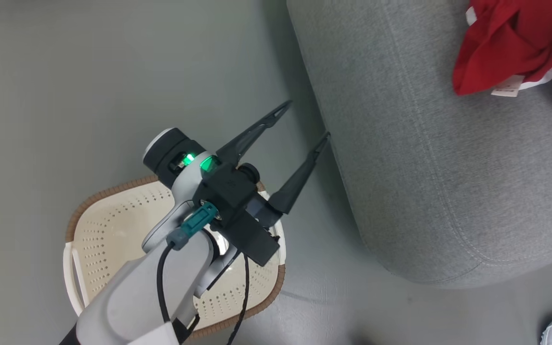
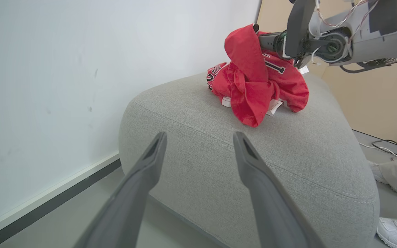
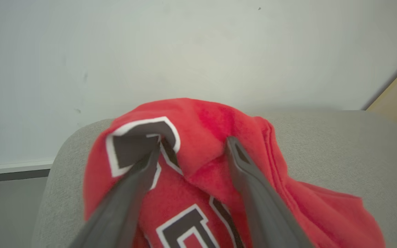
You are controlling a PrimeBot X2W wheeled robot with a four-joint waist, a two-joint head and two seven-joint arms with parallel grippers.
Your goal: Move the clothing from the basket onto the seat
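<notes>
Closest to the head camera, the left pincer [image 1: 307,120] hung over the grey floor [image 1: 65,96] with its two long dark fingers spread wide apart, its wrist crossing in front of the cream-white perforated plastic laundry basket [image 1: 108,239] with a brown woven-look rim, its tips near the rounded corner of the large light-grey fabric sofa seat [image 1: 424,143]. On that seat, well apart from the basket, lay the crumpled bright red jersey clothing [image 1: 506,43] with white trim and black-and-white numerals. At the heap, the right pincer [image 3: 193,143] stood with fingers apart, red fabric bunched between them.
</notes>
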